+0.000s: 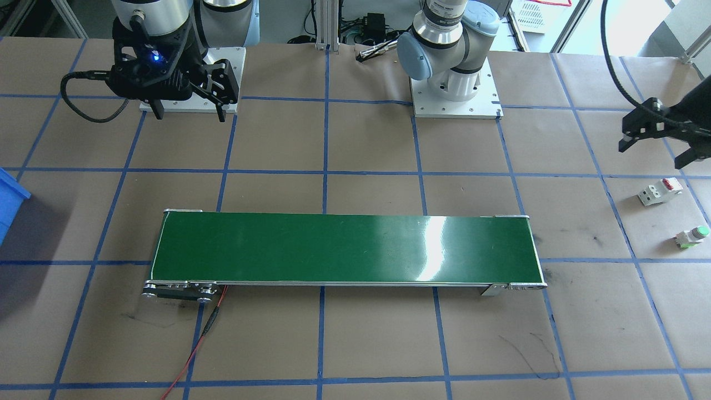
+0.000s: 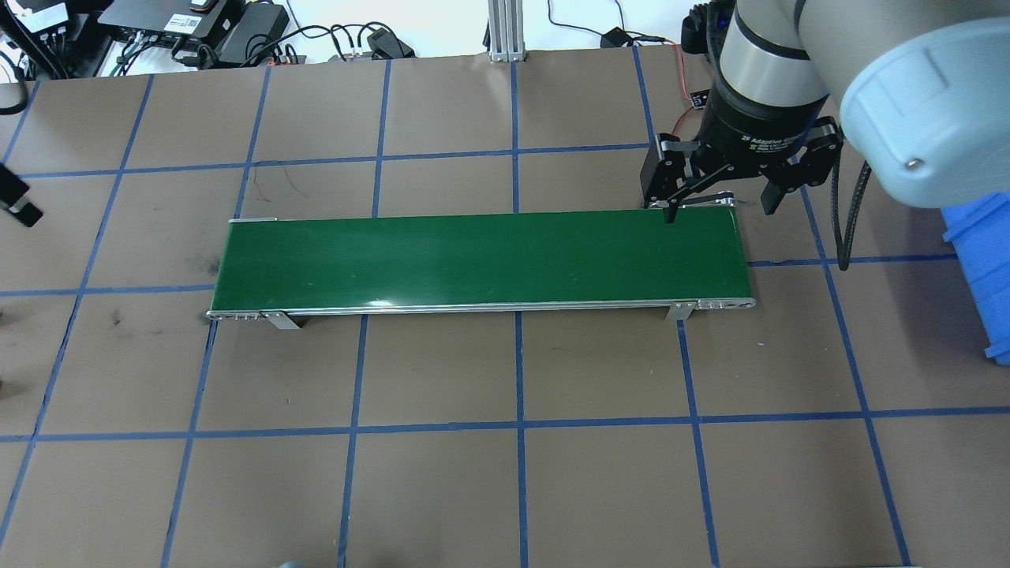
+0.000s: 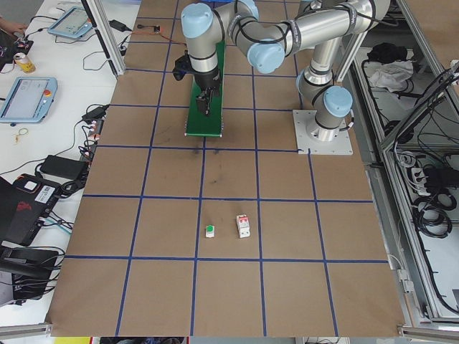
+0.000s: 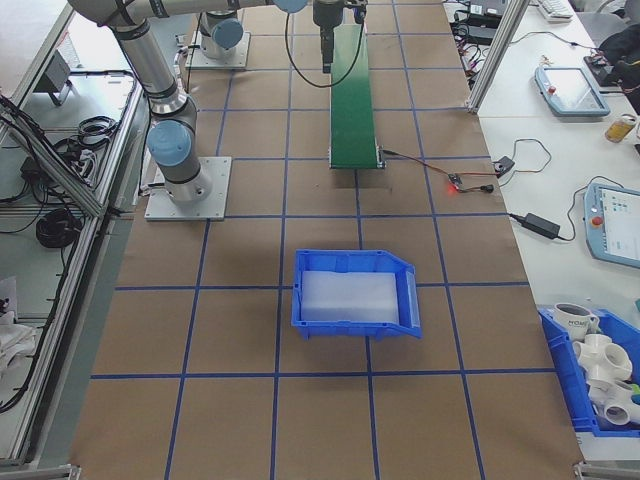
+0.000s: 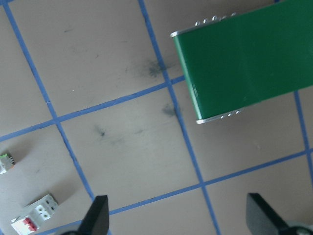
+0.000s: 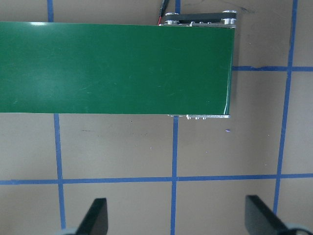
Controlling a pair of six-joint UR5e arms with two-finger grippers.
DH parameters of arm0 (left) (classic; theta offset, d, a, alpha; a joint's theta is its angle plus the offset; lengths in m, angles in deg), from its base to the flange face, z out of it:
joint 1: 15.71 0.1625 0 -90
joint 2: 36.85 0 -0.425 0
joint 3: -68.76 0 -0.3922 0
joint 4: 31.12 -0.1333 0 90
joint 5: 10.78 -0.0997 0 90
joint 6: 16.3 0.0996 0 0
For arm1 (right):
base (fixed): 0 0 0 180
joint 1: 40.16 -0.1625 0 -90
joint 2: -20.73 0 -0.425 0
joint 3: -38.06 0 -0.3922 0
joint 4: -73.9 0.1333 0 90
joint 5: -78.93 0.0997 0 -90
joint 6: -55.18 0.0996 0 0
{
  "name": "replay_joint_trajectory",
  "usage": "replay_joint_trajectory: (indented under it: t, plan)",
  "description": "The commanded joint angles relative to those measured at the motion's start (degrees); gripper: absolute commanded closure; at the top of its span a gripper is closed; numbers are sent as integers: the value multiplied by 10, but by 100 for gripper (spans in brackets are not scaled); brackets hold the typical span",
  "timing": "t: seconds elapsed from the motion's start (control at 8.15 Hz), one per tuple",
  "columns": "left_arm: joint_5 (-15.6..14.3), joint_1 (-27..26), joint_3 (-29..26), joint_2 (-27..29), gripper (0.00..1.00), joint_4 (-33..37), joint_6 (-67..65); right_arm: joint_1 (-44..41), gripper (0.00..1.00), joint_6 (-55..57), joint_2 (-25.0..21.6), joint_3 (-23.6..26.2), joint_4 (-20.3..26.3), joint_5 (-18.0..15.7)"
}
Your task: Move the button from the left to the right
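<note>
The button (image 1: 692,235), a green cap on a white body, stands upright on the brown table, at the end beyond the conveyor on my left arm's side. It also shows cut off at the frame edge. My left gripper (image 1: 652,155) hangs open above the table, toward the robot from the button and clear of it. Its fingers (image 5: 100,211) stand wide apart with nothing between them. My right gripper (image 2: 720,213) hovers open over the far end of the green belt (image 2: 473,260), empty.
A white breaker block with a red top (image 1: 659,191) lies close to the button. The green conveyor belt (image 1: 344,250) spans the table's middle, with red wires at one end. A blue bin (image 4: 355,295) sits beyond the belt on my right side.
</note>
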State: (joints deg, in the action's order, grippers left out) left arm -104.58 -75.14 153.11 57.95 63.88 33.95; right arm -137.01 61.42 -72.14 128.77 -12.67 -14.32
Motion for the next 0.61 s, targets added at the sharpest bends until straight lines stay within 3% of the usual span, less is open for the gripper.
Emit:
replay_joint_trajectory:
  t: [0.0,0.25,0.37,0.49]
  plan:
    - [-23,118,-2,35,0,-28,298,0,0,0,0,0,0,0]
    - [-17,172,-2,82,0,-156,503,0,0,0,0,0,0,0]
    - [12,205,-9,119,0,-201,594,0,0,0,0,0,0,0]
    - [24,226,-19,160,0,-212,667,0,0,0,0,0,0,0]
